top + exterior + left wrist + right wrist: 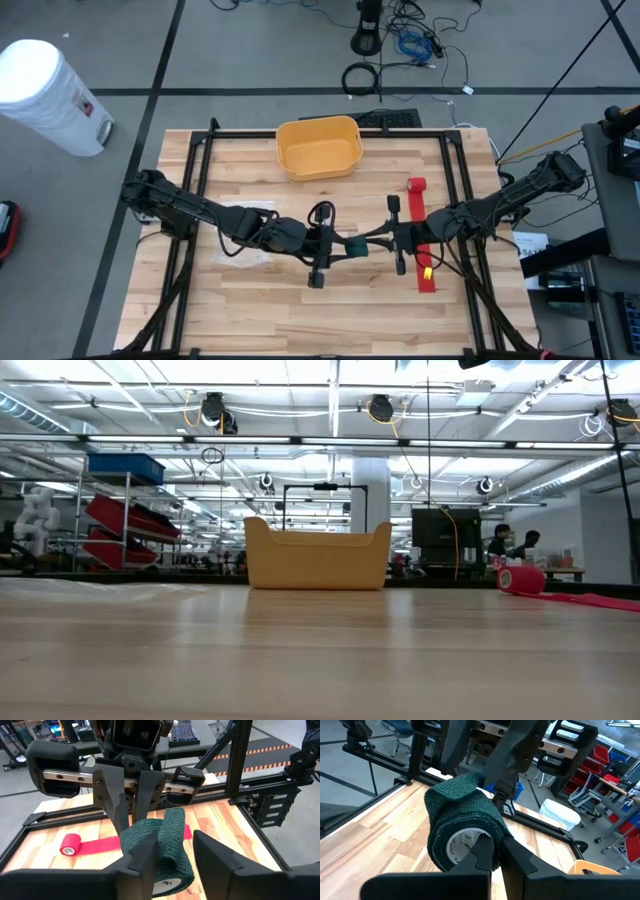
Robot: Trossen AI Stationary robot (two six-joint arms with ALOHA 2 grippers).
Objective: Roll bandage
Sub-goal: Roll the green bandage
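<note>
A dark green bandage roll (356, 246) hangs above the middle of the table between my two grippers. It also shows in the left wrist view (167, 852) and in the right wrist view (462, 825), where its white core faces the camera. My left gripper (172, 847) comes from the table's left and is open, one finger on either side of the roll's round wall. My right gripper (497, 850) comes from the table's right and is shut on the bandage. A red bandage (417, 186) lies at the right, its roll at the far end of an unrolled strip (427, 275). My left gripper's one finger (142, 862) lies close against the green roll's round side; whether either finger touches it, I cannot tell. My right gripper pinches the green bandage between its two shut fingers at the rim (485, 837) of the end that faces it. The fingers come roughly level from the table's right. How many layers they have, I cannot tell. The roll is lifted clear of the table.
A yellow bin (318, 148) stands at the far middle of the table. A clear plastic wrapper (245, 215) lies under my left arm. The black frame (200, 160) runs round the wooden top.
</note>
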